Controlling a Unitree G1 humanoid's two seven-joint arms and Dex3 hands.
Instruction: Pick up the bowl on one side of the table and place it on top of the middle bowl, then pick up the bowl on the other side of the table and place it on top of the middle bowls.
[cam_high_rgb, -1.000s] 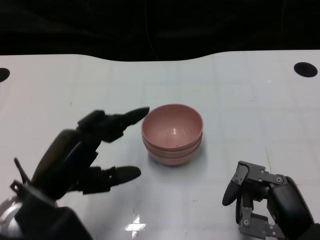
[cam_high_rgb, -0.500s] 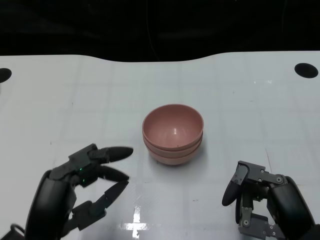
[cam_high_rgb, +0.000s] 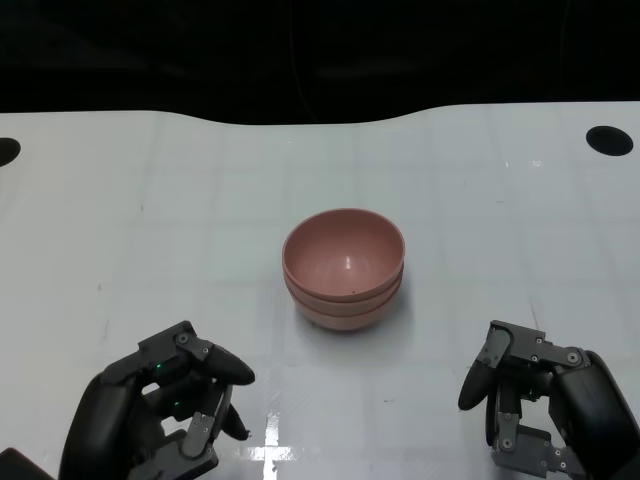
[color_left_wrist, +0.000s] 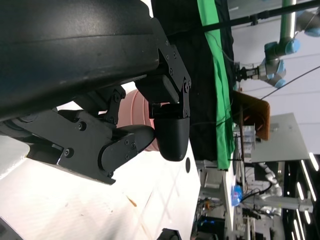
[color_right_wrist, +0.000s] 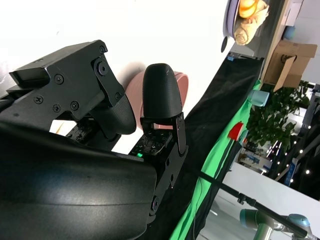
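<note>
Centrally, pink bowls (cam_high_rgb: 344, 268) are seen nested in one stack; nothing is held by the curled left hand (cam_high_rgb: 160, 412) or right hand (cam_high_rgb: 545, 410).

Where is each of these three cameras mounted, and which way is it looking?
Head view: up on the robot, looking down at the white table, the pink bowl stack, left hand and right hand.
Left wrist view: behind the left hand, facing the stack.
Right wrist view: behind the right hand, facing the stack.
All three share the stack.

Stacked pink bowls (color_left_wrist: 137, 112) mostly hidden behind left hand (color_left_wrist: 125, 120); right hand (cam_high_rgb: 545, 415) cut off by frame's lower edge.
</note>
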